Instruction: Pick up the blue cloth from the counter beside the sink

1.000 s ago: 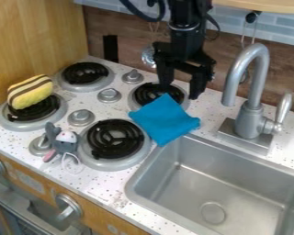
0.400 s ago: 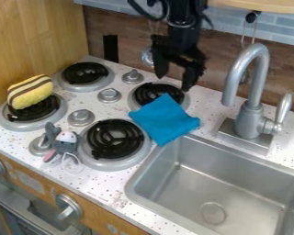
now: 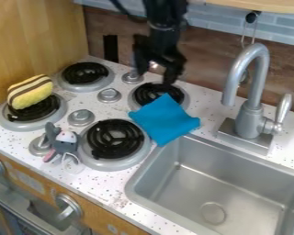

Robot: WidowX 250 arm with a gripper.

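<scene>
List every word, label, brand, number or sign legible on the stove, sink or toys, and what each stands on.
No legible text.
Pale patch on the wooden front panel: possibly a label, too indistinct to read.
Blue cloth: no lettering visible.

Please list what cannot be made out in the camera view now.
In the camera view:
Gripper: fine details, blurred.
Right rear burner: near part, covered by blue cloth.
Left front burner: part, hidden by yellow striped toy.
Sink: nearest edge, cut off at bottom.

A toy kitchen, shown by its stove burners [image 3: 115, 141], sink [image 3: 220, 183] and faucet [image 3: 252, 98].
</scene>
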